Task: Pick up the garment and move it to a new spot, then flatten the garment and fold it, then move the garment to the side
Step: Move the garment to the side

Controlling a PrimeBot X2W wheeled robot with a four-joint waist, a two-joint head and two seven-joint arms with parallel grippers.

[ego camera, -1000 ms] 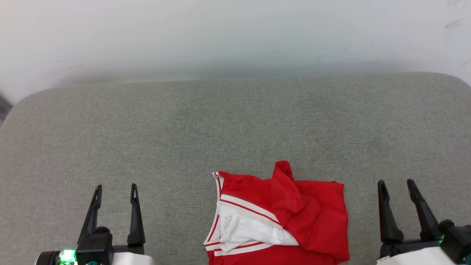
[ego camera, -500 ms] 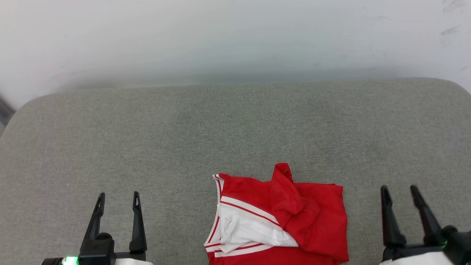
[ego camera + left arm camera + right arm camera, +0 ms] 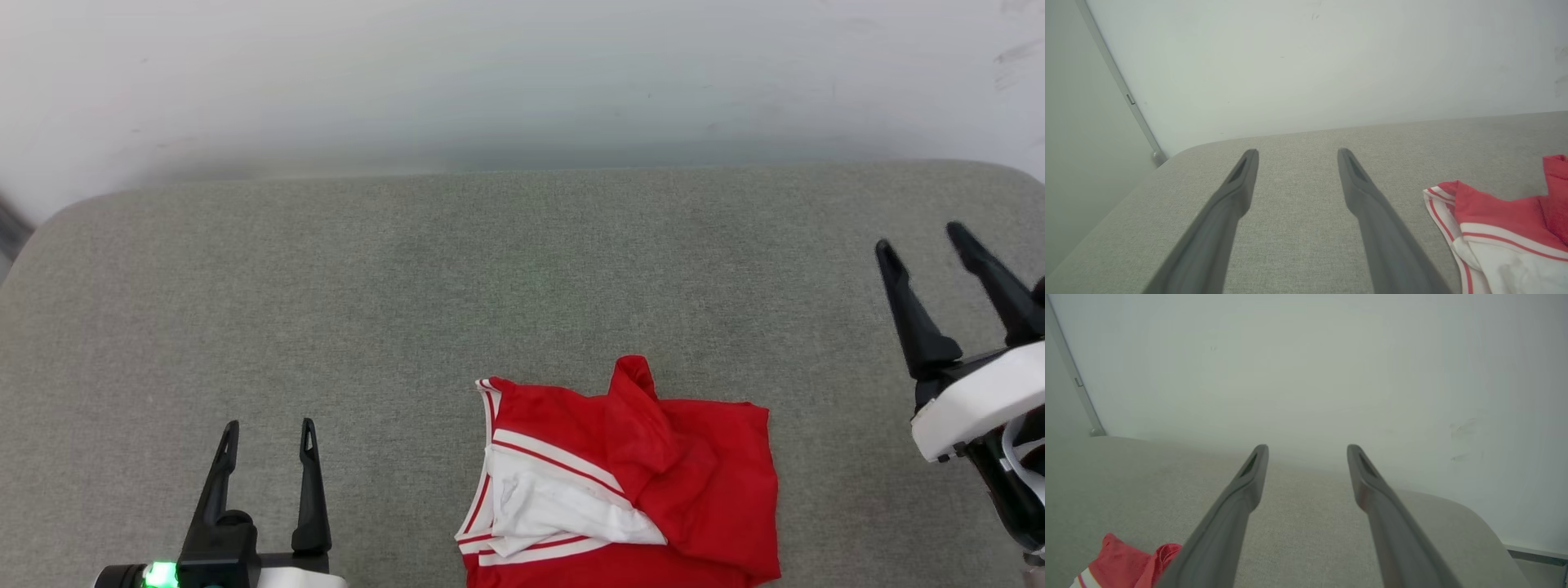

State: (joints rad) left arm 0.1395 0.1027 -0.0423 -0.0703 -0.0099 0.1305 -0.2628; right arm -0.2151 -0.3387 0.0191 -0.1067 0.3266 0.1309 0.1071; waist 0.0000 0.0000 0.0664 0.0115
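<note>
The garment (image 3: 653, 482), red with a white sleeve and red-striped trim, lies crumpled near the front edge of the grey cushion (image 3: 408, 286); its lower part runs off the head view. Its striped edge lies at the right of the left wrist view (image 3: 1490, 220), and a red corner sits at the bottom left of the right wrist view (image 3: 1122, 555). My left gripper (image 3: 269, 425) stands open at the lower left, apart from the cloth. My right gripper (image 3: 918, 235) is open at the far right, raised above and beyond the garment. Between the fingers (image 3: 1237, 192) of each gripper (image 3: 1306, 449) there is nothing.
A pale wall (image 3: 522, 73) runs behind the cushion's far edge. A grey strip (image 3: 1118, 81) runs down the wall at the left corner. The cushion's rounded right corner (image 3: 1474, 522) drops off close to my right gripper.
My right gripper has lifted and moved forward, away from the front edge, staying open. The left gripper has hardly moved. The garment lies as before.
</note>
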